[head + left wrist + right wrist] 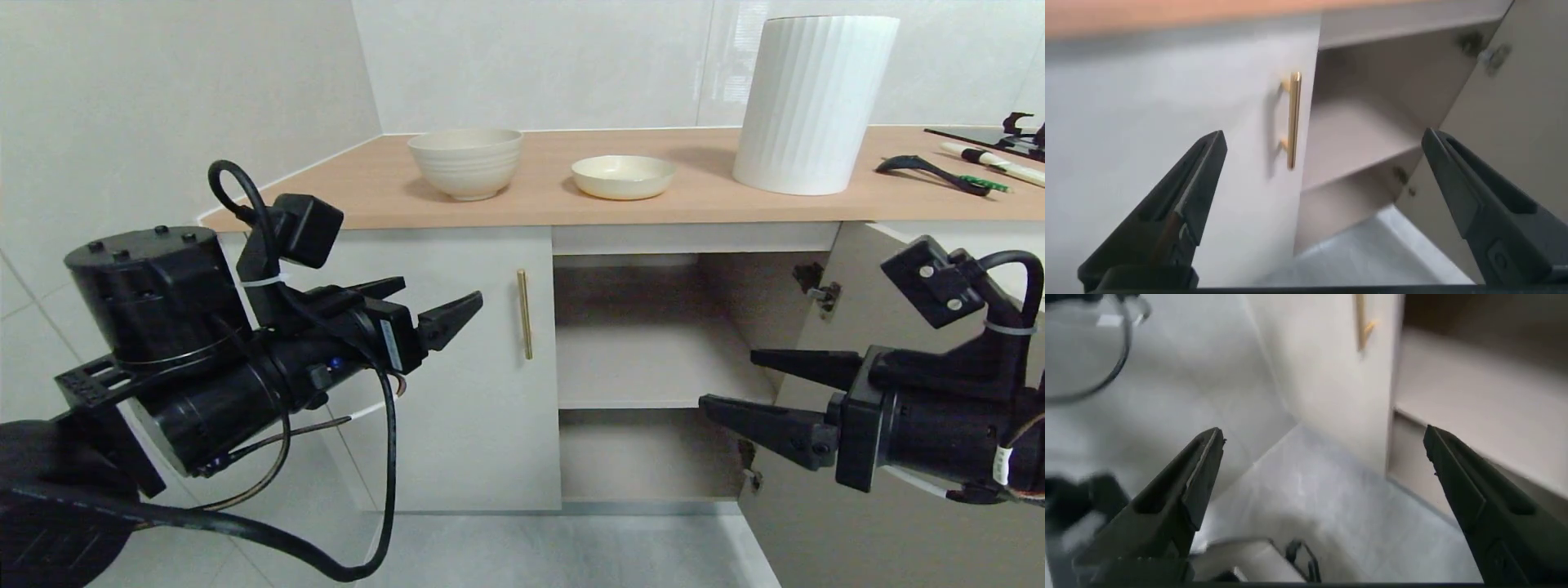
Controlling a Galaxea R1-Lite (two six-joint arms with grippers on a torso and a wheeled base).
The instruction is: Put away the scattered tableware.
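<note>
Beige and pale wood everywhere, so starting with the head view: spotting a ribbed bowl (466, 163) and a shallow dish (623, 176) sitting apart on the far counter (702, 204), left of a tall white canister (812, 106), plus a black spoon (931, 171) lying further right. Taking those for the scattered tableware, none picked up yet. Also noticing the open door (816, 523) swung out to the right under the dish, exposing a shelf (653, 359), most likely as the stowing spot. Seeing the left gripper (443, 291) hanging near, in front of the closed door (457, 384), jaws spread and carrying nothing. Same deal with the right gripper (727, 378) beside the open door: fingers apart, nothing between them.

Moving to the left wrist view: looking between the spread jaws at the brass handle (1293, 118), with the shelf just past it. So pointing at the cabinet, not the dishes.

Moving to the right wrist view: peering past wide-open jaws at the grey floor (1315, 498), shelf edge further off.

Reckoning on both arms moving, low and ready, needing a lift to counter height before grabbing that bowl.
</note>
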